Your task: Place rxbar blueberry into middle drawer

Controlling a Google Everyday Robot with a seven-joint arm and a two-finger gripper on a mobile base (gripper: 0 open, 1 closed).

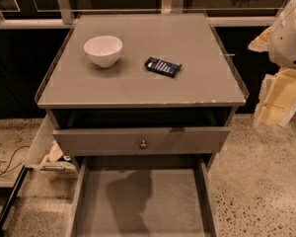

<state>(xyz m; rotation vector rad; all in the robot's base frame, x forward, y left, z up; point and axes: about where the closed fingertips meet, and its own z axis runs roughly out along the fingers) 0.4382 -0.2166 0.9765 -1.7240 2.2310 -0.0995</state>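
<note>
The rxbar blueberry (163, 66), a small flat bar in a dark navy wrapper with white lettering, lies on the grey cabinet top (187, 88), right of centre. The middle drawer (163, 206) is pulled out at the bottom of the view, and its bare grey floor holds nothing. My gripper (280, 98) hangs at the right edge of the view, beside the cabinet's right side. It is higher than the top's front edge, well to the right of the bar, and holds nothing.
A white bowl (103, 50) stands on the cabinet top, left of the bar. A grey drawer front with a round knob (143, 143) sits above the open drawer. A side bin (45, 154) hangs at the left. Cables (2, 159) lie on the floor.
</note>
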